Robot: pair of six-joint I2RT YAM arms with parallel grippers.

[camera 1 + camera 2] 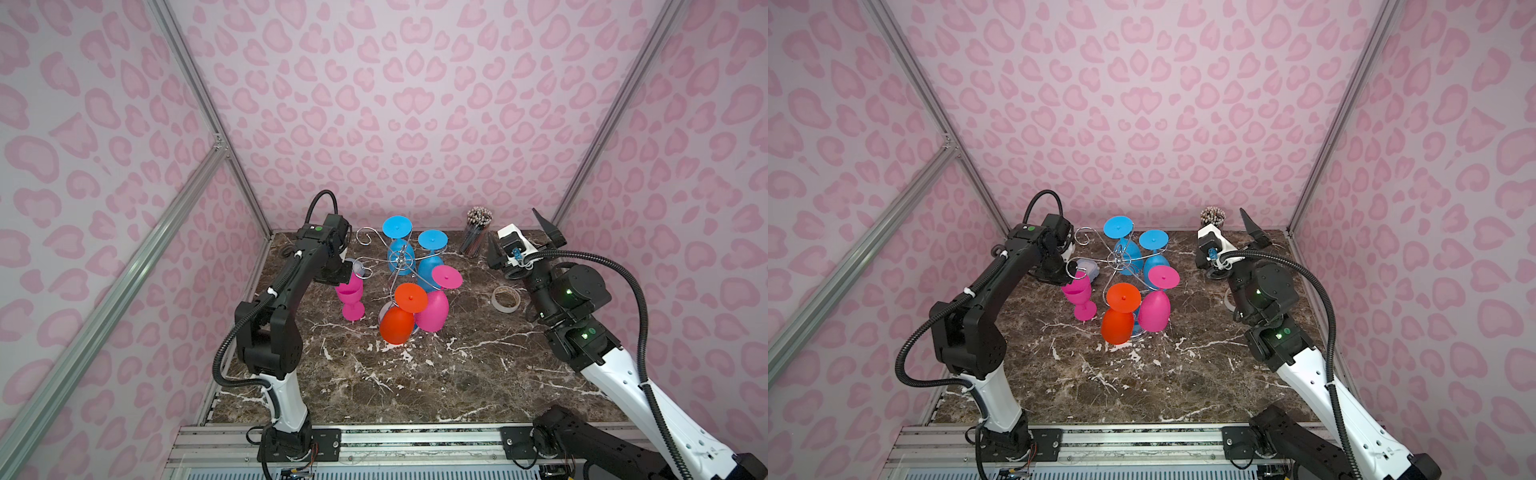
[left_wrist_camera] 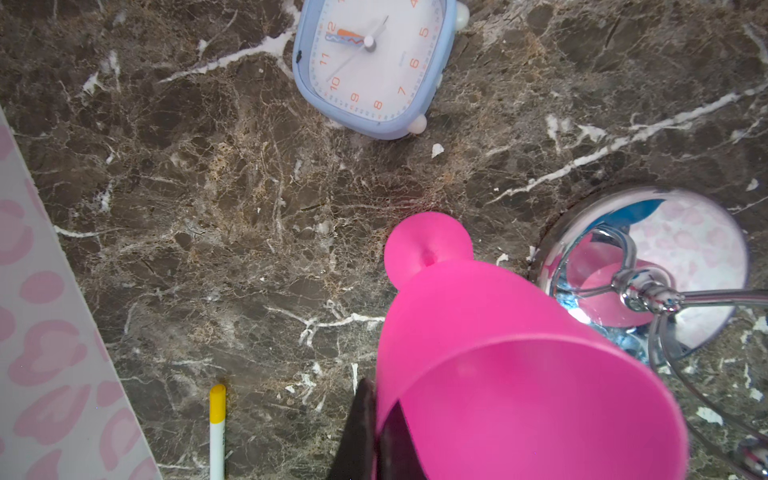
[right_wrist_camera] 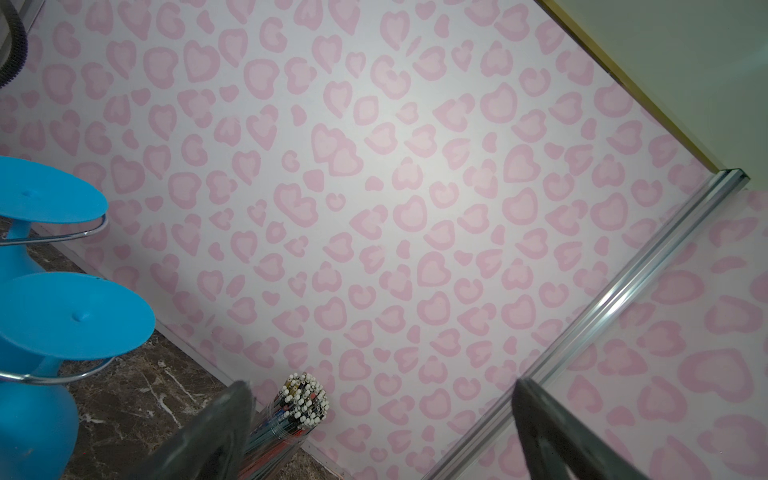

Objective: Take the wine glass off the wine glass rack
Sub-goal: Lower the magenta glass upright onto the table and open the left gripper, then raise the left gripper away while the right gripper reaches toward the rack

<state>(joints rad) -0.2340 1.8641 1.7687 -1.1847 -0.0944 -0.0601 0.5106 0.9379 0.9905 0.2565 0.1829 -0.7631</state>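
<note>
The wine glass (image 1: 351,297) is just left of the wine glass rack (image 2: 698,249), with a clock (image 2: 374,62) behind it. A tape roll (image 1: 505,298) lies right of the rack, a cup of pencils (image 1: 477,235) farther back.

Black-and-white jointed arms (image 1: 270,332), corrugated black cables (image 1: 643,316), green status lights (image 1: 567,296)

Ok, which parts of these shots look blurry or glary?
Left wrist view: clock sharp, wine glass rack soft, its mirror base full of reflections. Right wrist view: right pincer has blurred fingers; wall glows brightest mid-frame. Both top views: edges dimmer, no harsh shadows.
</note>
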